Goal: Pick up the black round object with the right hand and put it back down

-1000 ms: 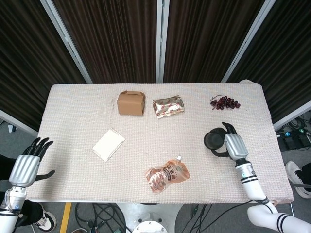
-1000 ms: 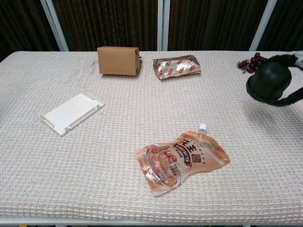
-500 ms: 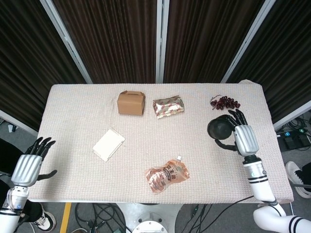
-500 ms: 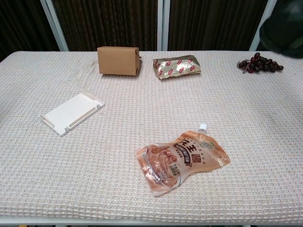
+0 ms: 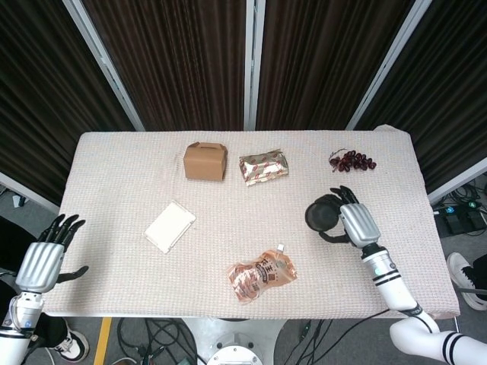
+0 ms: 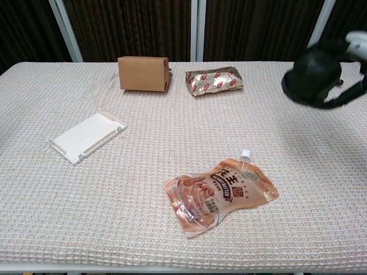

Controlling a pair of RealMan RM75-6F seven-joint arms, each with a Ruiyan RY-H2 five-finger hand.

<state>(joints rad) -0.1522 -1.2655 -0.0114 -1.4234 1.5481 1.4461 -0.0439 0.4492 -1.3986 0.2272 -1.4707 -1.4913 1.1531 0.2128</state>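
My right hand (image 5: 358,223) holds the black round object (image 5: 322,215) above the counter (image 5: 114,175), its dark fingers (image 5: 332,237) wrapped around the object's underside and back edge. Half a second ago the hand rode higher and further toward the grapes (image 5: 351,160), almost out of the top of the chest view; now it has swung back toward the centre of the counter and dropped, so the object shows again in the chest view, well above the cloth with no contact I can make out. I read this as the lift being complete and the return under way: the pick-up half is done, the set-down is not. My left hand (image 5: 44,257) hangs off the near left corner, fingers spread and grasping nothing, as it was a second ago. The orange pouch (image 5: 261,276), white tray (image 5: 170,226), brown box (image 5: 205,161) and foil packet (image 5: 264,166) lie where they lay.
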